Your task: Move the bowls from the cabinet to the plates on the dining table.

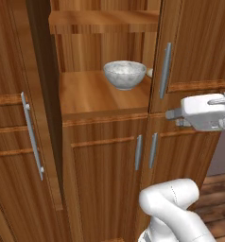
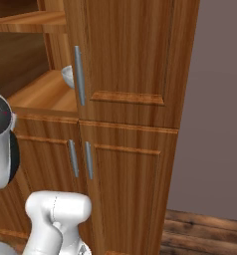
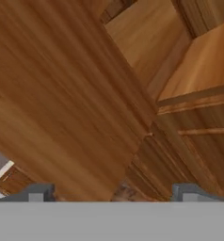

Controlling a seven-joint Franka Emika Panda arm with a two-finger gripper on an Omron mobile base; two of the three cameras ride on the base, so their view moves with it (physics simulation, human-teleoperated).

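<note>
The grey-white marbled bowl [image 1: 125, 74] stands upright on the middle shelf [image 1: 93, 94] of the brown wooden cabinet [image 1: 105, 170], whose upper left door [image 1: 17, 118] is swung open. Its rim [image 2: 67, 75] peeks out behind the shut right door's bar handle [image 2: 79, 74]. A pale sliver [image 1: 150, 72] beside the bowl is mostly hidden by that door; I cannot tell what it is. My gripper [image 1: 175, 114] hovers in front of the shut right door, right of and below the bowl. My gripper [image 3: 113, 193] is open and holds nothing. The plates and dining table are out of view.
The upper right door [image 1: 194, 47] is shut and covers the shelf's right end. Shut lower doors with grey bar handles [image 1: 138, 152] sit under the shelf. A grey wall [image 2: 215, 99] and dark wooden floor [image 2: 205, 231] lie to the cabinet's right.
</note>
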